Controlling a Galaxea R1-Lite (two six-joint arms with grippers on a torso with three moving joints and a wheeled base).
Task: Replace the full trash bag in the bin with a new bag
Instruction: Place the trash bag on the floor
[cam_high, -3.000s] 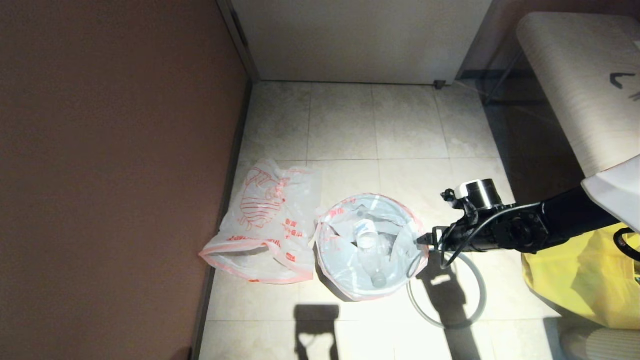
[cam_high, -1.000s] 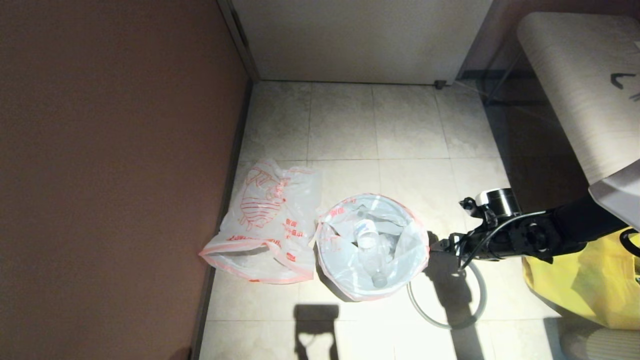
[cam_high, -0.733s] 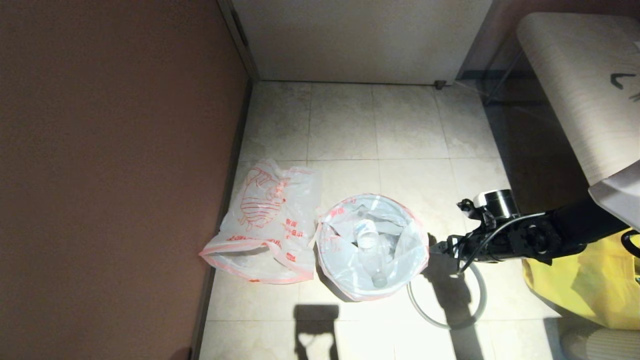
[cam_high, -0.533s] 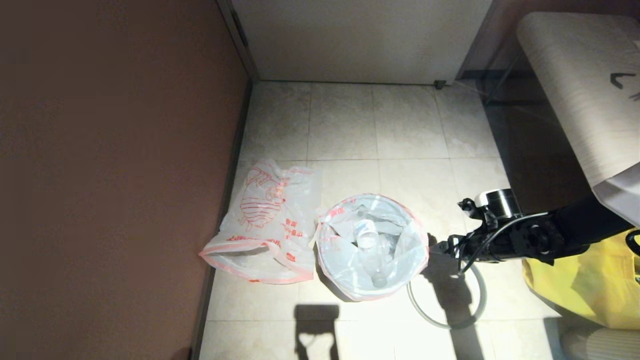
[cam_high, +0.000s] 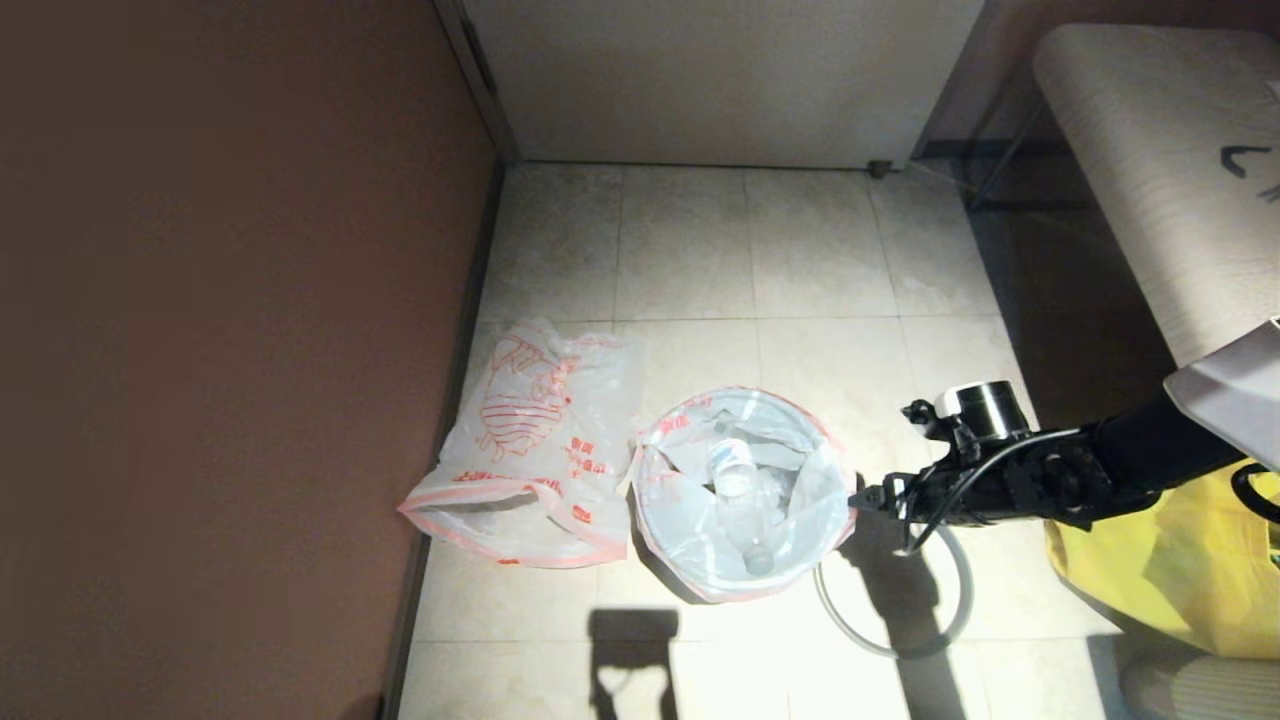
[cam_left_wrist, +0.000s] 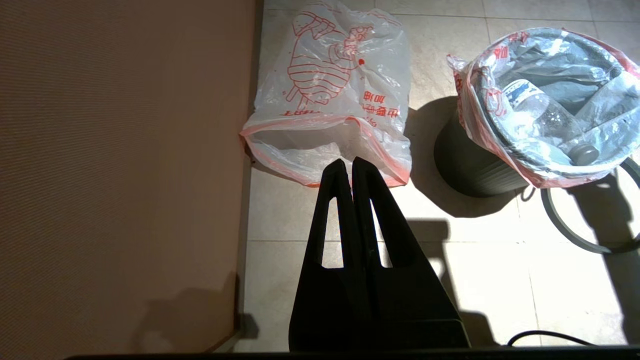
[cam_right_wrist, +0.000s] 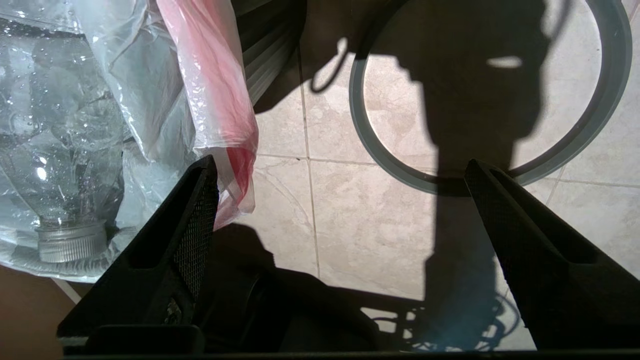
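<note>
Lining up to grab the full trash bag (cam_high: 745, 495) edge.
My right claw (cam_right_wrist: 340, 170) is wide, beside the bin (cam_left_wrist: 467, 162); next, nip the pink hem.

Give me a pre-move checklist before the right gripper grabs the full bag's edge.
1. Right gripper open: ok.
2. Right gripper beside the full trash bag's pink edge: ok.
3. Edge between the fingers: not ok, it only lies by one finger.
4. Grey hoop off the bin, on the floor: ok.
5. New bag lying ready beside the bin: ok.
6. Left gripper shut, clear of the bin: ok.
</note>
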